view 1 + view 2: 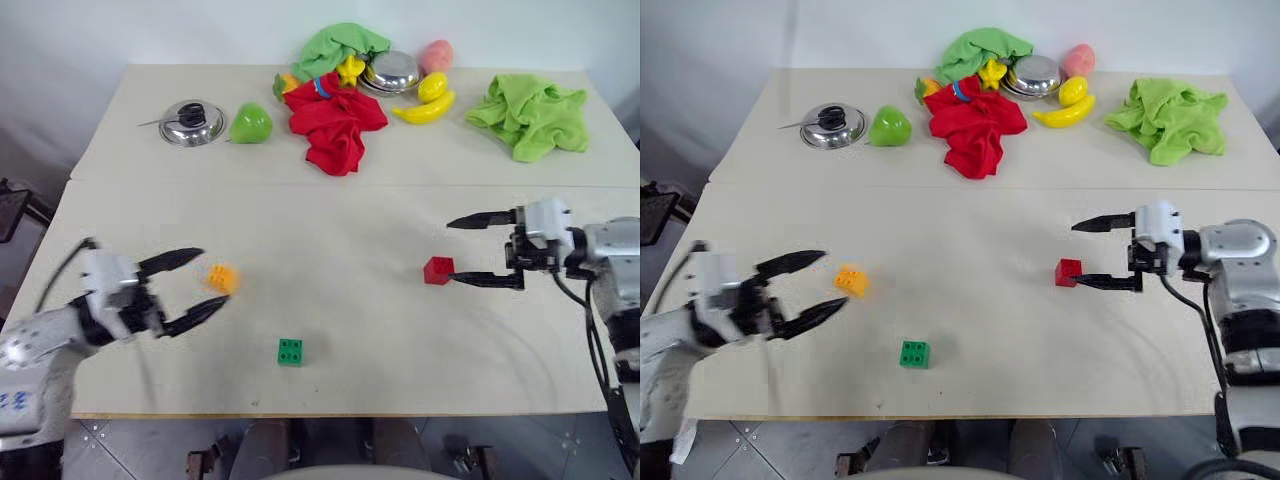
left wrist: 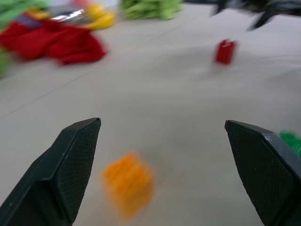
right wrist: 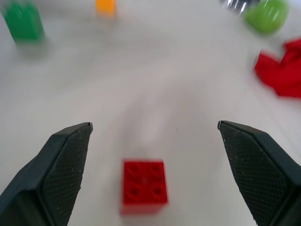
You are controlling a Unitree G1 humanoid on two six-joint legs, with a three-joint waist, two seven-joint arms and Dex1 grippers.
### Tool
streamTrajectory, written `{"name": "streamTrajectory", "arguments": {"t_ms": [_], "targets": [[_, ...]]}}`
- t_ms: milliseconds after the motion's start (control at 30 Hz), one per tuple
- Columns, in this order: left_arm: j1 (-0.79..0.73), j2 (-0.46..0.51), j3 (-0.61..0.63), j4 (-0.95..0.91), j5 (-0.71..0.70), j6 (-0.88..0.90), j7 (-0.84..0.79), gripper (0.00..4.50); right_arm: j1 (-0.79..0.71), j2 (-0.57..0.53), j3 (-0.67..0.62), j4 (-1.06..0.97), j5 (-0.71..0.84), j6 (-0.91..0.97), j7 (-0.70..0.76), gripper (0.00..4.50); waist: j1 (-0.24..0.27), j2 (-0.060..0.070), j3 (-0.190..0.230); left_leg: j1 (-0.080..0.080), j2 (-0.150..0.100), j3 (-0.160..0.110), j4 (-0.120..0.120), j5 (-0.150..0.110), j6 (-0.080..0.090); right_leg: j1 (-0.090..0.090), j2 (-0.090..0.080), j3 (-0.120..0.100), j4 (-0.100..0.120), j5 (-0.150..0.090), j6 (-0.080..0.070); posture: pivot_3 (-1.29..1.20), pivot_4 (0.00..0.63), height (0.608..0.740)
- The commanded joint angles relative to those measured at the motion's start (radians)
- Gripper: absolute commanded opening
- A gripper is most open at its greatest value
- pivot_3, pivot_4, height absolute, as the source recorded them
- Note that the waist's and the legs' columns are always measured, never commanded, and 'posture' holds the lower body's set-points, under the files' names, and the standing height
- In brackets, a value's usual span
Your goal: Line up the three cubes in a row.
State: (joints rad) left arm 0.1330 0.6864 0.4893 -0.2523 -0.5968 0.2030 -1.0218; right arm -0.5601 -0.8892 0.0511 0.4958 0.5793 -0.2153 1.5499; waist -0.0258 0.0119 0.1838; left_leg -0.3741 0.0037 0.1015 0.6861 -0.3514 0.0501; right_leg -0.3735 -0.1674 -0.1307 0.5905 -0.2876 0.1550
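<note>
Three studded cubes lie apart on the near half of the table. The orange-yellow cube (image 1: 221, 278) sits at the left, just ahead of my open left gripper (image 1: 200, 283), not between its fingers. Nearest the front edge is the green cube (image 1: 290, 351), in the middle. The red cube (image 1: 438, 270) rests at the right, free on the table, close to the tips of my open right gripper (image 1: 457, 252). In the right wrist view the red cube (image 3: 143, 185) lies between and slightly ahead of the spread fingers (image 3: 63, 165).
Along the far side of the table (image 1: 340, 210) lie a steel pot lid (image 1: 191, 122), a green pear (image 1: 250, 123), a red cloth (image 1: 335, 125), a steel bowl (image 1: 392, 70), a banana (image 1: 425, 108) and a green cloth (image 1: 530, 115).
</note>
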Motion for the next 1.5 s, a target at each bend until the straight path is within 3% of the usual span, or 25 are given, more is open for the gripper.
{"name": "streamTrajectory", "arguments": {"t_ms": [33,267,433,567,733,1000,1133,1267,1367,1500], "targets": [[0.079,0.015,0.088,0.118,0.004,-0.056,-0.054,4.5,0.13,0.048,-0.061,-0.225,0.093,0.078,0.017,4.47,0.001,0.0,0.0,0.0,0.0,0.0,0.0,0.0,0.0,0.0,0.0,0.0,0.0,0.0,0.0,0.0,0.15,0.74],[0.131,0.043,0.079,0.325,0.078,-0.192,-0.148,4.5,0.35,0.174,-0.095,-0.521,0.089,0.028,-0.053,4.47,0.014,0.0,0.0,0.001,0.0,0.002,0.0,0.0,0.0,-0.001,0.0,0.001,0.002,0.0,0.0,0.0,0.15,0.74],[0.167,0.036,0.007,0.244,0.079,-0.226,-0.217,4.5,0.428,0.205,-0.146,-0.531,0.113,-0.04,0.009,4.47,0.024,-0.001,0.0,0.001,0.0,0.002,0.0,-0.002,-0.001,-0.002,-0.001,0.002,0.001,0.0,0.0,0.0,0.15,0.74],[0.175,0.028,-0.145,0.028,0.066,-0.208,-0.256,4.5,0.452,0.157,-0.226,-0.483,0.112,-0.036,0.026,4.47,0.025,-0.001,0.0,0.002,-0.002,0.002,0.0,-0.003,0.0,-0.001,-0.003,0.002,0.001,0.0,0.0,0.0,0.15,0.74],[0.1,0.002,-0.316,-0.074,0.121,-0.191,-0.208,4.5,0.489,0.106,-0.272,-0.429,0.074,-0.044,0.031,4.47,0.023,0.0,0.0,0.002,-0.001,0.002,0.0,-0.003,0.0,-0.001,-0.001,0.002,0.001,0.0,-0.001,0.0,0.15,0.74],[-0.077,-0.068,-0.554,0.011,0.263,-0.191,-0.144,4.5,0.601,0.076,-0.33,-0.468,0.048,-0.02,-0.023,4.47,0.029,0.0,-0.001,0.004,-0.001,0.005,0.0,-0.002,0.001,0.0,-0.001,0.003,0.002,0.0,-0.001,0.0,0.15,0.74],[-0.078,-0.095,-0.579,0.012,0.266,-0.188,-0.113,3.7,0.676,0.076,-0.38,-0.526,0.057,-0.011,-0.046,4.5,0.031,0.0,0.0,0.003,-0.001,0.004,0.0,-0.002,0.001,0.0,-0.001,0.003,0.001,0.0,0.0,0.0,0.15,0.74],[-0.07,-0.085,-0.587,0.021,0.273,-0.208,-0.116,2.43,0.756,0.082,-0.443,-0.567,0.051,-0.012,-0.077,4.5,0.031,0.0,-0.001,0.003,-0.001,0.004,0.0,-0.002,0.001,0.0,-0.001,0.003,0.001,0.0,0.0,0.0,0.15,0.74],[-0.165,-0.079,-0.586,0.048,0.266,-0.19,-0.127,1.53,0.81,0.084,-0.48,-0.575,0.047,-0.017,-0.084,4.5,0.032,0.0,-0.001,0.004,-0.001,0.005,0.0,-0.002,0.002,0.001,-0.001,0.004,0.001,0.0,0.0,0.0,0.15,0.74],[-0.37,-0.061,-0.641,0.061,0.244,-0.012,-0.165,1.49,0.848,0.099,-0.519,-0.572,0.033,-0.033,-0.12,4.5,0.051,0.0,-0.001,0.004,-0.001,0.004,0.0,-0.001,0.002,0.001,-0.001,0.004,0.002,0.001,0.0,0.0,0.15,0.74]]}}
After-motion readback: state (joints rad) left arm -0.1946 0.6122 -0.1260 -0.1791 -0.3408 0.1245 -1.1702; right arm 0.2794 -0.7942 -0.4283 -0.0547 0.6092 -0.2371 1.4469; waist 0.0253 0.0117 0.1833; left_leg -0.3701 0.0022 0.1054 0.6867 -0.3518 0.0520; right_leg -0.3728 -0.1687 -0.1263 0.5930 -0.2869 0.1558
